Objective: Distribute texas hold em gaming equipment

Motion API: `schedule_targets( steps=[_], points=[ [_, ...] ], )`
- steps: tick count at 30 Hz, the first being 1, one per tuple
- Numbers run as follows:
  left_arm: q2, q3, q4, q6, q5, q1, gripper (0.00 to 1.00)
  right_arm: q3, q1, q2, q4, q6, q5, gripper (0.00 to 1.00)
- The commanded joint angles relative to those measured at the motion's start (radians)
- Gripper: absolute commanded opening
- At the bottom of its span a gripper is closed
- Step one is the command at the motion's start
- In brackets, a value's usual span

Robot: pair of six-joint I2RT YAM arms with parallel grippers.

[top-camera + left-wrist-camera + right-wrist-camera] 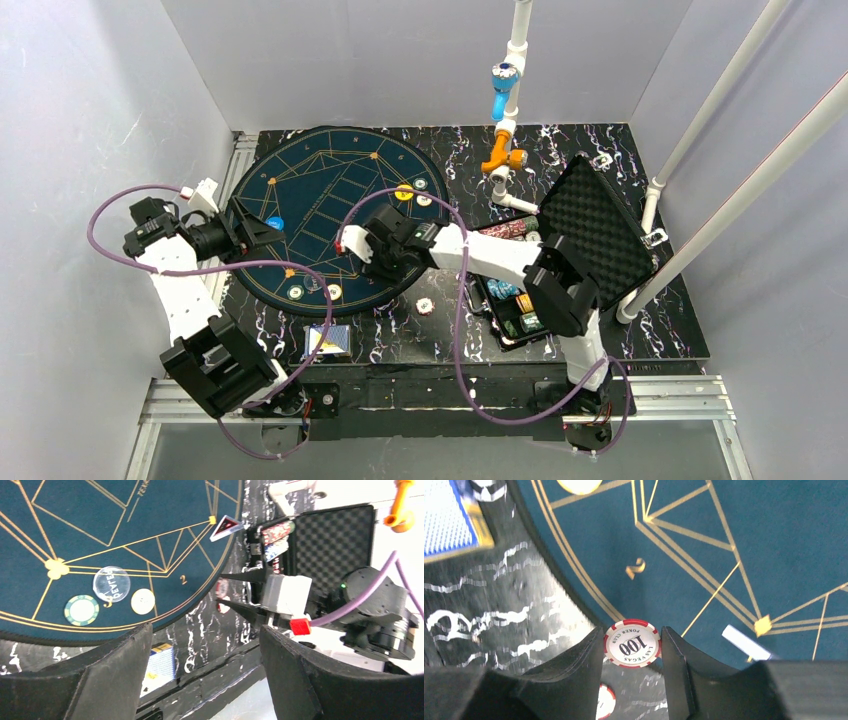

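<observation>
Red-edged 100 chip (632, 643): pinched by its rim, face to the wrist cam, hanging right over the border where the round teal mat (724, 540) meets the marbled table (499, 610). Not yet set down.

R gripper (631, 639): jaws clenched on that chip, one on each side of the rim, grip looks centred.

Nearby: gold "2" mark (636, 567) just inside the mat edge, prob. the seat being served. A second red-edged chip (604, 702) lies on the table below the jaws, off the mat. Blue-backed card deck (449, 520) also off the mat, nearer the bases.

L gripper (206, 635): jaws released, empty, hovering at the mat's near-left side. In its view a green-edged chip (81, 610), clear dealer button (111, 583) and cream chip (143, 601) sit close together on the mat.

How to do it well (judgement): carry the chip inward past the gold border lines before lowering, so it doesn't straddle the mat lip. Tilt it toward flat and go low before letting go, as a chip dropped on edge will likely roll. Land it beside the "2", apart from other chips.
</observation>
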Motion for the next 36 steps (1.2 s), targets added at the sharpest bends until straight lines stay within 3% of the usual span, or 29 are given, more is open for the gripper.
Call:
schedule_targets(
  steps=[1, 5, 12, 36],
  points=[
    [-0.007, 0.038, -0.008, -0.022, 0.171, 0.029, 0.76, 0.151, 0.004, 0.080, 0.047, 0.047, -0.035, 0.44],
    [-0.003, 0.044, -0.003, -0.036, 0.234, 0.057, 0.76, 0.283, 0.004, 0.179, 0.056, 0.097, -0.067, 0.43],
    [-0.010, 0.034, 0.004, -0.034, 0.212, 0.069, 0.76, 0.479, 0.007, 0.312, 0.038, 0.172, -0.135, 0.42],
    [-0.008, 0.030, 0.014, -0.043, 0.217, 0.071, 0.76, 0.411, 0.096, 0.344, 0.103, 0.219, -0.158, 0.43]
  ],
)
